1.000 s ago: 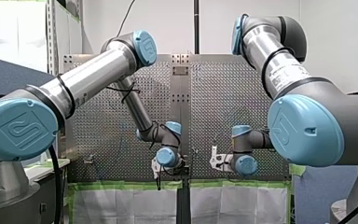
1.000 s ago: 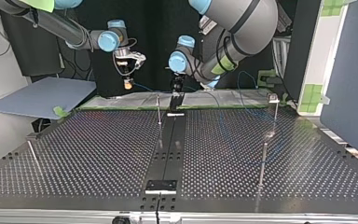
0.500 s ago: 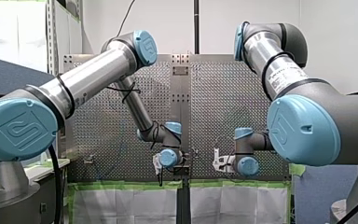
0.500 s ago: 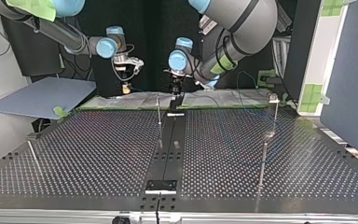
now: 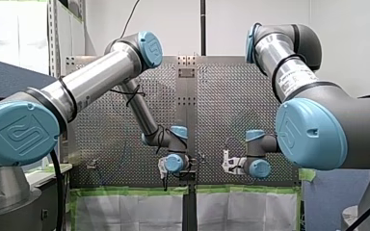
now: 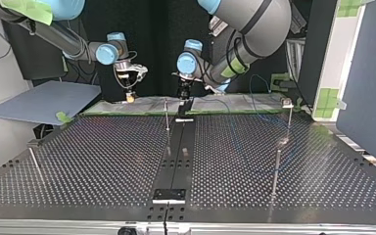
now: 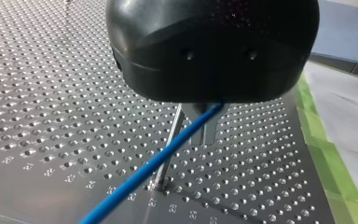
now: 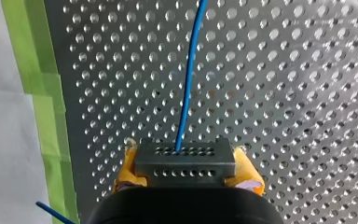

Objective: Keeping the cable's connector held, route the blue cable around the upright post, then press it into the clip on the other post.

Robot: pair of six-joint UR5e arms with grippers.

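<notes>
Scanning left to right, you find my left gripper (image 7: 205,133) close to the upright post (image 7: 169,147), the blue cable (image 7: 144,172) running from under it; whether it grips, you cannot tell. My right gripper (image 8: 186,173) clamps its yellow pads (image 8: 125,173) on the connector (image 8: 184,158) near the green tape (image 8: 46,93).

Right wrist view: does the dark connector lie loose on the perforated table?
No, the connector sits between the yellow pads of my right gripper, the blue cable leading out of it.
</notes>
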